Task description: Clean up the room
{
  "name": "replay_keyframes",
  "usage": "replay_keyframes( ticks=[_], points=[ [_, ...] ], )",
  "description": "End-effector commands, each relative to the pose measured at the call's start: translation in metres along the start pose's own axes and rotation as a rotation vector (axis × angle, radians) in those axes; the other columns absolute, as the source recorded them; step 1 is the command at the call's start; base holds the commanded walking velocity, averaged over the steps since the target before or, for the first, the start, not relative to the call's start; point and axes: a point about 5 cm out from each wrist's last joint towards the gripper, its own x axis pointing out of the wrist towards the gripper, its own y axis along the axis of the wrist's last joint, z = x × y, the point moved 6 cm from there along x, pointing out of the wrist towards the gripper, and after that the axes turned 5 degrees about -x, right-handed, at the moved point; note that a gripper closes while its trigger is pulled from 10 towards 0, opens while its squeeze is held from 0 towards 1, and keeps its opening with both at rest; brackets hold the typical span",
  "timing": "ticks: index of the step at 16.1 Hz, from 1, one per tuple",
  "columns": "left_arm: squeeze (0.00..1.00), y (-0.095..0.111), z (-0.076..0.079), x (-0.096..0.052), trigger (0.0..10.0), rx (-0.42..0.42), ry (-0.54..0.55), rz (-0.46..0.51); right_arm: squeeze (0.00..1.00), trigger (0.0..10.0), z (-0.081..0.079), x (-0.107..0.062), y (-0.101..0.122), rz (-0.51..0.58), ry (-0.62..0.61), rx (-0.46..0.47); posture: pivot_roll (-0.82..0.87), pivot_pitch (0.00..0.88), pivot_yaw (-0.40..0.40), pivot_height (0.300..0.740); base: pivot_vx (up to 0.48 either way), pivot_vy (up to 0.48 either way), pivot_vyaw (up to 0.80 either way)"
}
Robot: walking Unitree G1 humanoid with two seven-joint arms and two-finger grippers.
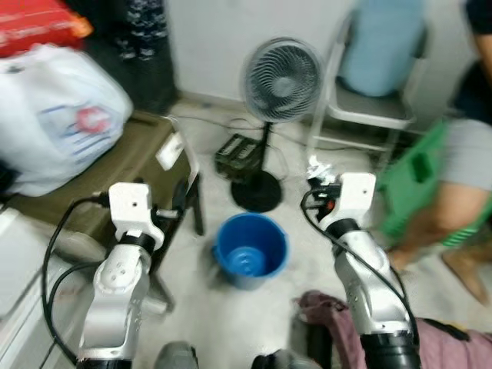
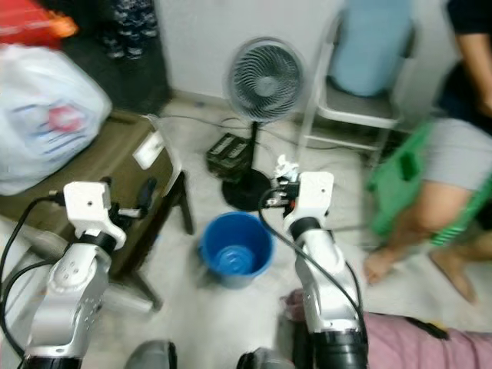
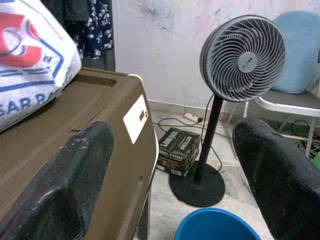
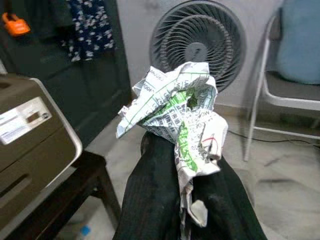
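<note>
Crumpled paper point(image 4: 175, 112), white w/ green print, is clamped between the two black fingers point(image 4: 150, 200) of the right tool point(image 1: 319, 175), sticking out past the fingertips. That tool is raised above the floor, w/ the blue bucket point(image 1: 250, 250) below it and a bit toward the robot's left; bucket stands open on the floor, apart from the paper. Just beyond the tool is the black pedestal fan point(image 1: 281, 81), its round base point(image 1: 256, 192) next to the bucket, and a dark green carton point(image 3: 178, 151) sits on the floor beside the fan's pole. Past the fan, a white chair point(image 1: 369, 108) w/ a light blue cushion.

Left tool point(image 3: 170, 175) has its fingers spread wide, gripping nothing, held up beside the brown tabletop point(image 3: 100, 130), bucket rim just ahead of it. A white printed plastic bag point(image 1: 54, 115) rests on that tabletop.

A person's legs point(image 1: 453, 207) and a green stool point(image 1: 411, 181) are off to the right tool's outer side, blurred. Pinkish cloth point(image 1: 461, 346) lies near the robot's right arm
</note>
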Motion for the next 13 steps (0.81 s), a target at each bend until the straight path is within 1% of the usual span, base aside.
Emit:
replay_keyframes(
  ticks=[1,6,13],
  points=[
    [0.00,0.0020,0.0044,0.0017,10.0,-0.001,-0.017,0.003,0.00,10.0,0.0067,-0.0007,0.0020,0.005,-0.019,-0.006,0.03,0.094,-0.081,0.740,0.000,0.000,0.80],
    [0.00,0.0024,0.0097,0.0004,10.0,-0.024,-0.047,0.007,0.00,10.0,0.0098,-0.0009,0.0007,0.001,-0.040,0.004,0.03,0.097,-0.079,0.740,0.000,0.000,0.00],
    [0.00,0.0030,0.0111,0.0004,10.0,-0.031,-0.056,0.010,0.00,10.0,0.0104,-0.0007,0.0006,-0.003,-0.038,-0.002,0.02,0.101,-0.082,0.740,0.284,0.000,0.00]
  ],
)
